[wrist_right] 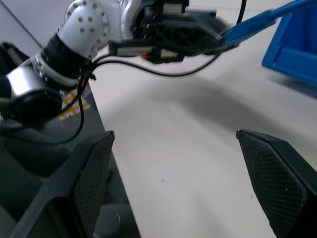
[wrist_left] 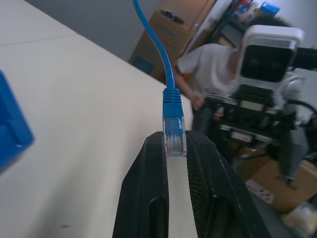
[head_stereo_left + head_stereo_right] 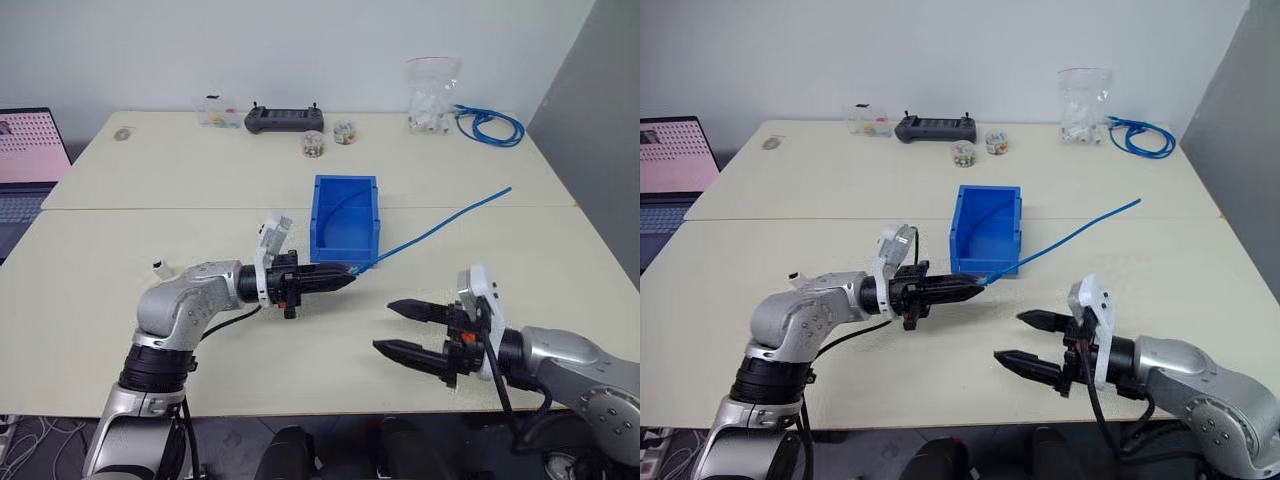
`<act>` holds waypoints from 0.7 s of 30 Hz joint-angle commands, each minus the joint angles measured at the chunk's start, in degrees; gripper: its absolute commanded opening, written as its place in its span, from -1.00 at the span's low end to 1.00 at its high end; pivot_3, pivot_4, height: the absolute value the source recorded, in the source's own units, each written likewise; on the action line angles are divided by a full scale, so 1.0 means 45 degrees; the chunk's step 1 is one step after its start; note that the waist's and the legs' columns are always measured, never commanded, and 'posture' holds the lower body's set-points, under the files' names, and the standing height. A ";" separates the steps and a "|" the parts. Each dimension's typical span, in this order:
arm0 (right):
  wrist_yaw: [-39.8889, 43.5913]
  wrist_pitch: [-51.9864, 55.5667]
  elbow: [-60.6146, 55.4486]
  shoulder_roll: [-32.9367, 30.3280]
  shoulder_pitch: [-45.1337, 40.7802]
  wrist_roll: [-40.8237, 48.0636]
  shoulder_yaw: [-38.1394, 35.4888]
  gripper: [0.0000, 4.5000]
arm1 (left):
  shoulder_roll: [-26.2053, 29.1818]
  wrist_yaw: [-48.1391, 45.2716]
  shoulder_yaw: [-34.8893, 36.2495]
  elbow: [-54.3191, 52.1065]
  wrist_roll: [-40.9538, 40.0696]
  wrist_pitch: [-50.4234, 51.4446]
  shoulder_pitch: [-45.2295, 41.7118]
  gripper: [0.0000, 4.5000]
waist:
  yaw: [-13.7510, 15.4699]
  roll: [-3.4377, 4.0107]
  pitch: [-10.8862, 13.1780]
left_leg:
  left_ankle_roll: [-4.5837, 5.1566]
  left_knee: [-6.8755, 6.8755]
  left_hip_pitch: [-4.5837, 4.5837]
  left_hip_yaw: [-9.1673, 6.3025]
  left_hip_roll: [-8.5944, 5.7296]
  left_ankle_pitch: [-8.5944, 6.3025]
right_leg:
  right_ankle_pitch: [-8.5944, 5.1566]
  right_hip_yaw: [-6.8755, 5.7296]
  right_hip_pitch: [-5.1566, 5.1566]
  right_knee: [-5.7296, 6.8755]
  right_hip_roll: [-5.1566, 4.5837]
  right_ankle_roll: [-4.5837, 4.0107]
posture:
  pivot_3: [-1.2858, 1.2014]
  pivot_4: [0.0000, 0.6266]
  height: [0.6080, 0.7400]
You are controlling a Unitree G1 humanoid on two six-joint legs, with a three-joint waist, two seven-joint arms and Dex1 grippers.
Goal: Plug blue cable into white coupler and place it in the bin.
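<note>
A tiny white boxy plastic coupler (image 3: pixel 161 268) lies on the pale table (image 3: pixel 120 320), well left of the bright-blue rectangular plastic bin (image 3: pixel 345 212). Just in front of the bin, the left gripper (image 3: pixel 345 276) pinches the clear plug of the thin blue cable (image 3: pixel 450 216), which trails rightward past the bin. Further right, the right gripper (image 3: pixel 392 328) hovers, fingers spread wide, empty.
</note>
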 commanded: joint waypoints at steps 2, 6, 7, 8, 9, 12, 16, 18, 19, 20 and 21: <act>-0.1829 -0.0042 0.0617 0.0973 -0.1021 0.2559 -0.0185 0.85 | 0.0002 0.0596 0.0942 -0.0877 -0.1997 0.1756 0.0279 -0.90 | 0.0019 0.0001 0.0000 | 0.0000 -0.0001 0.0001 -0.0001 0.0000 0.0000 | 0.0000 0.0003 0.0000 0.0000 -0.0001 -0.0001 | 0.03 -0.52 1.00; -0.2879 -0.0253 0.1155 0.1375 -0.1589 0.3739 -0.0063 0.85 | -0.0027 0.1127 0.1239 -0.1194 -0.2624 0.2217 0.0496 -0.90 | 0.0034 0.0001 0.0000 | 0.0000 -0.0003 -0.0007 0.0001 -0.0004 0.0000 | 0.0001 0.0007 -0.0007 -0.0003 -0.0009 -0.0003 | 0.03 -0.52 1.00; -0.3006 -0.0273 0.1251 0.1388 -0.1706 0.3916 -0.0007 0.85 | -0.0033 0.1250 0.1302 -0.1212 -0.2740 0.2275 0.0532 -0.90 | 0.0040 0.0000 0.0000 | 0.0000 -0.0003 -0.0007 0.0004 -0.0005 0.0000 | 0.0002 0.0009 -0.0007 -0.0003 -0.0011 -0.0005 | 0.03 -0.52 1.00; -0.3114 -0.0303 0.1333 0.1396 -0.1804 0.4074 0.0054 0.85 | -0.0034 0.1341 0.1349 -0.1231 -0.2822 0.2314 0.0556 -0.90 | 0.0045 0.0001 0.0000 | 0.0000 -0.0002 -0.0009 0.0003 -0.0006 0.0000 | 0.0003 0.0009 -0.0007 -0.0004 -0.0012 -0.0006 | 0.03 -0.52 1.00; -0.3209 -0.0331 0.1401 0.1398 -0.1883 0.4208 0.0117 0.85 | -0.0030 0.1425 0.1378 -0.1243 -0.2902 0.2340 0.0567 -0.90 | 0.0046 0.0001 0.0000 | 0.0000 -0.0002 -0.0007 0.0006 -0.0007 0.0000 | 0.0002 0.0010 -0.0007 -0.0004 -0.0013 -0.0005 | 0.03 -0.52 1.00; -0.3338 -0.0411 0.1642 0.1503 -0.2121 0.4368 0.0407 0.85 | -0.0020 0.1617 0.1423 -0.1264 -0.3017 0.2313 0.0578 -0.90 | 0.0043 0.0001 0.0000 | 0.0000 -0.0004 -0.0007 0.0006 -0.0006 0.0000 | 0.0002 0.0009 -0.0009 -0.0004 -0.0011 -0.0005 | 0.03 -0.52 1.00; -0.3318 -0.0534 0.1862 0.1578 -0.2234 0.4305 0.0721 0.70 | 0.0038 0.1698 0.1393 -0.1276 -0.3039 0.2211 0.0681 -0.90 | 0.0043 0.0001 0.0000 | 0.0000 -0.0008 -0.0008 0.0008 -0.0006 0.0000 | 0.0001 0.0010 -0.0013 -0.0004 -0.0010 -0.0005 | 0.03 -0.52 1.00; -0.3306 -0.0592 0.1913 0.1583 -0.2250 0.4264 0.0819 0.52 | 0.0044 0.1731 0.1392 -0.1307 -0.3071 0.2197 0.0738 -0.90 | 0.0044 0.0001 0.0000 | 0.0000 -0.0008 -0.0009 0.0014 -0.0006 0.0000 | 0.0002 0.0014 -0.0015 -0.0004 -0.0010 -0.0005 | 0.03 -0.52 1.00; -0.3290 -0.0620 0.1933 0.1585 -0.2255 0.4279 0.0858 0.44 | 0.0051 0.1738 0.1386 -0.1334 -0.3078 0.2191 0.0773 -0.90 | 0.0044 0.0001 0.0000 | 0.0000 -0.0008 -0.0009 0.0013 -0.0006 0.0000 | 0.0002 0.0013 -0.0016 -0.0004 -0.0010 -0.0005 | 0.03 -0.52 1.00; -0.3281 -0.0647 0.1946 0.1580 -0.2257 0.4298 0.0887 0.30 | 0.0059 0.1746 0.1379 -0.1353 -0.3089 0.2185 0.0795 -0.90 | 0.0044 0.0001 0.0000 | 0.0000 -0.0008 -0.0010 0.0013 -0.0006 0.0000 | 0.0001 0.0013 -0.0016 -0.0004 -0.0010 -0.0005 | 0.03 -0.52 1.00; -0.3291 -0.0682 0.1977 0.1607 -0.2258 0.4377 0.0895 0.21 | 0.0075 0.1738 0.1358 -0.1372 -0.3085 0.2167 0.0833 -0.90 | 0.0043 0.0001 0.0000 | 0.0000 -0.0008 -0.0011 0.0013 -0.0006 0.0000 | 0.0001 0.0013 -0.0016 -0.0005 -0.0010 -0.0005 | 0.03 -0.52 1.00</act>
